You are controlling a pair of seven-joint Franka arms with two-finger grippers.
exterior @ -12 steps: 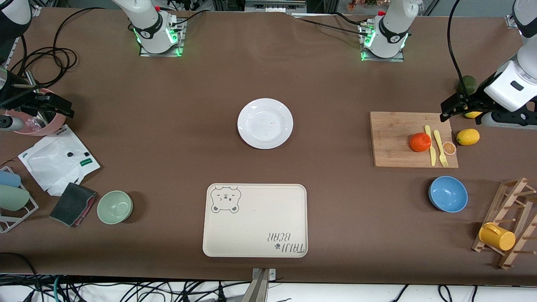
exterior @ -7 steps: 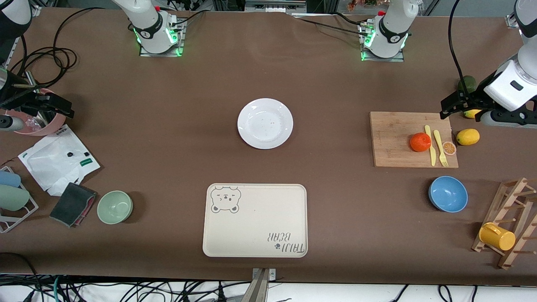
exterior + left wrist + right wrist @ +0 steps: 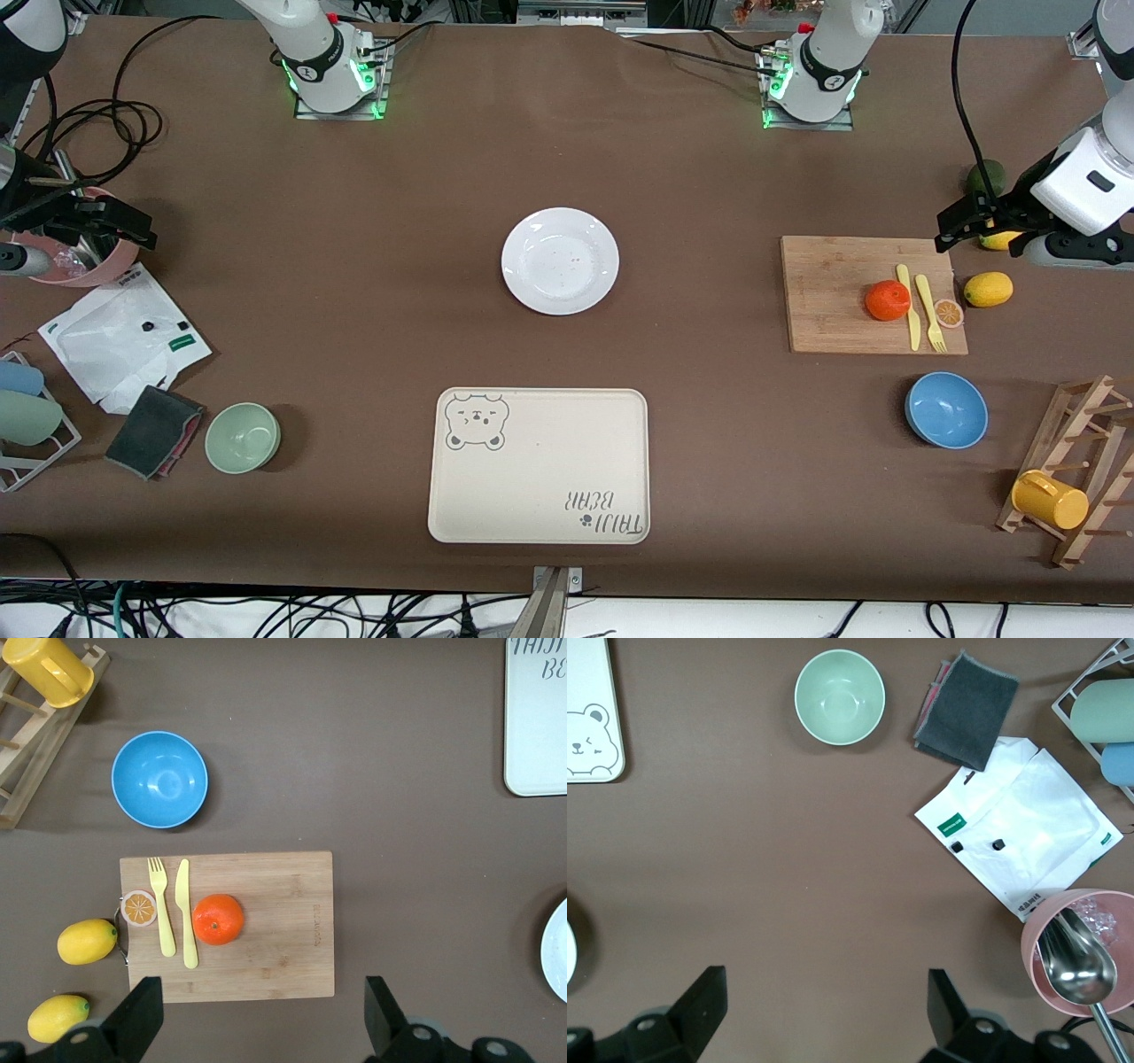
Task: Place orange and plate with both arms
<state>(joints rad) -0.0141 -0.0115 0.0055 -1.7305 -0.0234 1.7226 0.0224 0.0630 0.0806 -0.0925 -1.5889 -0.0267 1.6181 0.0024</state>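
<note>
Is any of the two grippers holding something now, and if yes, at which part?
Nothing is held. The left gripper hangs open over the cutting board's edge; the orange lies untouched. The right gripper waits open beside the pink cup.

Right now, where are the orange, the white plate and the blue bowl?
orange (image 3: 888,299): front view, middle of the fruit.
plate (image 3: 560,260): front view, centre of the dish.
blue bowl (image 3: 159,779): left wrist view, inside bottom.

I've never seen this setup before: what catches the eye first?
The white plate lies alone mid-table, with the cream bear-printed tray nearer the front camera. Toward the left arm's end, the bright orange sits on a wooden cutting board, beside a yellow knife and fork.
</note>
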